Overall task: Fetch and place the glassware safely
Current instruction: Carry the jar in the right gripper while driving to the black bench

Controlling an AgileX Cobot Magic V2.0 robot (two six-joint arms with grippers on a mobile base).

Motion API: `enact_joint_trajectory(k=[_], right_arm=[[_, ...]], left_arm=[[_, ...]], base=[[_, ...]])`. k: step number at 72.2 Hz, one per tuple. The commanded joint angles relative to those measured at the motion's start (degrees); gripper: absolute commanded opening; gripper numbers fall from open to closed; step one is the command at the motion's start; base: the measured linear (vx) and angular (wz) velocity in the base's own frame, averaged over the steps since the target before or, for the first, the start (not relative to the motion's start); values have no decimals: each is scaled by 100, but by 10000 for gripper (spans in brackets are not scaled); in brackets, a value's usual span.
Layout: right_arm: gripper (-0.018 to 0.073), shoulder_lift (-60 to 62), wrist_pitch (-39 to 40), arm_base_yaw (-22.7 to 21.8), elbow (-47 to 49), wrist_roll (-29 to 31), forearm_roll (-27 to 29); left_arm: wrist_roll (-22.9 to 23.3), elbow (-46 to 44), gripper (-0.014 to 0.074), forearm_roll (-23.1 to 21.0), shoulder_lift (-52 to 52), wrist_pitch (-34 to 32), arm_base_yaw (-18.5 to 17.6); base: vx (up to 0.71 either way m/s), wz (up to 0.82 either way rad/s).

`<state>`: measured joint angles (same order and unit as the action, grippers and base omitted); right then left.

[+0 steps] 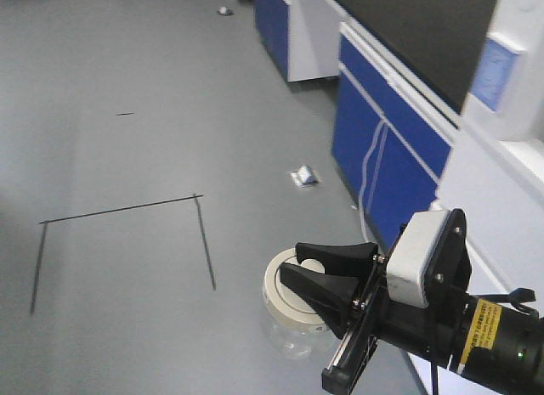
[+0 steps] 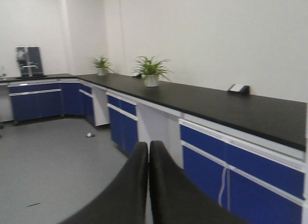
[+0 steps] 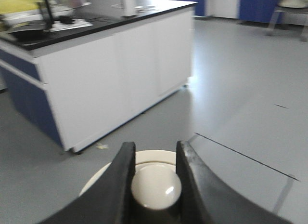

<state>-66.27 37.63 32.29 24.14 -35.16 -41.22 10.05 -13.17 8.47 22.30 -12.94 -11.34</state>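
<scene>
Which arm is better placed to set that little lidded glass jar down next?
The right. The right gripper is closed around the lid knob of the glass jar, while the left gripper is shut on nothing, facing the black counter.

Smooth grey floor (image 1: 127, 72), black tape lines (image 1: 119, 210) marking an open-sided box, blue cabinets (image 1: 387, 157) along plain white wall (image 2: 216, 36), long black tabletop (image 2: 216, 101) bearing two potted plants (image 2: 150, 72), white island unit (image 3: 120, 84), crumpled scrap (image 1: 304, 177) on floor.
</scene>
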Motion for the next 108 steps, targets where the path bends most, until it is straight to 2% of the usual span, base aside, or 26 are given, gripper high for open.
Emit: enact_joint_trajectory(k=[1, 30, 65, 108], right_arm=[[-1, 135, 509, 3, 163, 12, 152], [-1, 135, 509, 3, 163, 12, 152], [-1, 135, 515, 3, 163, 12, 152], [-1, 135, 510, 3, 163, 12, 152]], left_arm=[[9, -157, -7, -62, 30, -395, -43], [9, -157, -7, -62, 30, -395, -43], [9, -157, -7, -62, 30, -395, -43], [9, -157, -7, -62, 30, -395, -43]], base=[[4, 99], [8, 53], [26, 4], [53, -4]])
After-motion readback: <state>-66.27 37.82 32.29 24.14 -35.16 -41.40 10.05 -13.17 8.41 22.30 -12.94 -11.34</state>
